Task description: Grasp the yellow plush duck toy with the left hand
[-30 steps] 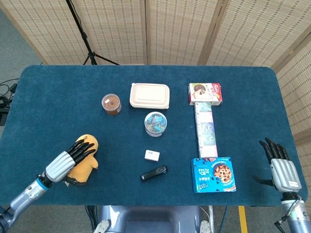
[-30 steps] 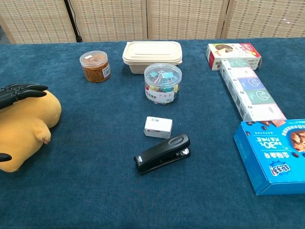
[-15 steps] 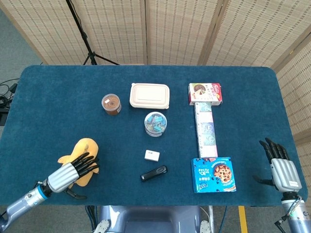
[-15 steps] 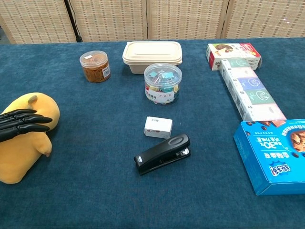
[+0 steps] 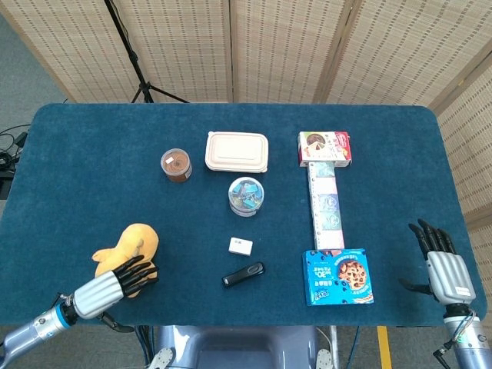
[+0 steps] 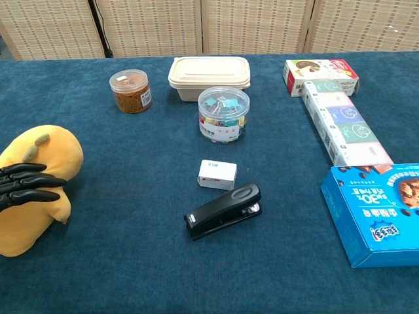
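The yellow plush duck (image 5: 137,240) lies on the blue table (image 5: 92,169) at the near left, its head end pointing away from me. In the chest view the duck (image 6: 47,152) fills the left edge. My left hand (image 5: 109,287) reaches in from the near-left corner, and its black fingers (image 6: 26,186) lie straight and spread over the duck's near end without closing round it. The thumb hangs below, near the table edge. My right hand (image 5: 443,265) hovers at the near right with its fingers apart and nothing in it.
A black stapler (image 6: 222,210) and a small white box (image 6: 217,174) lie mid-table, right of the duck. Behind them stand a clip jar (image 6: 224,115), a brown jar (image 6: 131,91) and a beige lunch box (image 6: 209,72). A blue cookie box (image 6: 376,212) and a tissue pack (image 6: 340,127) are at right.
My left hand has drawn back toward the near edge, uncovering the duck's head; only its fingers remain over the near end. The duck has shifted slightly. The right hand has not moved.
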`<act>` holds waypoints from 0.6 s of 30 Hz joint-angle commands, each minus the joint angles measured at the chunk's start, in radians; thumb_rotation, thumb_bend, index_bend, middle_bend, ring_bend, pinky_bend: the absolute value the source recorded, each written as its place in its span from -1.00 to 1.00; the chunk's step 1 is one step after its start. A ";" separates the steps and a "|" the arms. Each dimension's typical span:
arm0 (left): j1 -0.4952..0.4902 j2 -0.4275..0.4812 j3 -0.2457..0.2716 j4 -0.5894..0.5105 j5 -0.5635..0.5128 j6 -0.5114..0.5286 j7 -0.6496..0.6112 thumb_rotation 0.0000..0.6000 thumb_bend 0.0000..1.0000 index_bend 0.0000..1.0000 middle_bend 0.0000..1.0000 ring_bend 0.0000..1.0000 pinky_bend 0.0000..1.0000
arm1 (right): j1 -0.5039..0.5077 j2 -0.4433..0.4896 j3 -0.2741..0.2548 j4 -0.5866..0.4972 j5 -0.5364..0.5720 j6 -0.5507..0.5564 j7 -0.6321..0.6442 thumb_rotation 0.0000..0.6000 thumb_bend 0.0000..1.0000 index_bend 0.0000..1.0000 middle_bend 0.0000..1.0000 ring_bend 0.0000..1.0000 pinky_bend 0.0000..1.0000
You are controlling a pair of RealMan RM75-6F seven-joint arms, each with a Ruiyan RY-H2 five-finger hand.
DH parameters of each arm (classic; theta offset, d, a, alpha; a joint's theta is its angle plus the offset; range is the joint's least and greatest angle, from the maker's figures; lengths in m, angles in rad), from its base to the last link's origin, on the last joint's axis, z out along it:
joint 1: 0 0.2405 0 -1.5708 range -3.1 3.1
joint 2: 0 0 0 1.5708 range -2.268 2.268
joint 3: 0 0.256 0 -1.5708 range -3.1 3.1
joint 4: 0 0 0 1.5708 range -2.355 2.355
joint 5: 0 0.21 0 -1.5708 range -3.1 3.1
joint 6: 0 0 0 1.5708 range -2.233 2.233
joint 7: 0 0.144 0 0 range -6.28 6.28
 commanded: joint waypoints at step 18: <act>0.004 0.026 -0.074 -0.047 -0.068 0.132 -0.091 -0.26 -1.00 -1.00 -1.00 -1.00 -1.00 | 0.000 0.001 0.000 -0.007 0.005 -0.001 -0.005 1.00 -1.00 -1.00 -1.00 -1.00 -1.00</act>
